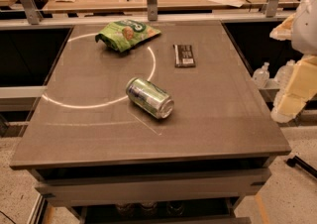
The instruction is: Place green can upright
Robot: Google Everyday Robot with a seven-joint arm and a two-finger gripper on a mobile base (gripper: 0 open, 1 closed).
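**Camera view: green can lying flat, righting not yet begun**

A green snack bag [126,33] is sitting towards the far left of the table [74,134]. The green can [149,98] is lying on its side near the middle, so the whole job is still waiting. A dark bar [184,55] is resting further right. The gripper [290,101] is hanging beyond the table's right edge, well apart from the can; its grip cannot be told

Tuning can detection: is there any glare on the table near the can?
Camera view: a bright ring-shaped reflection arcs across the table, meeting the green can; the arm at the right edge looks washed out, gripper in view.
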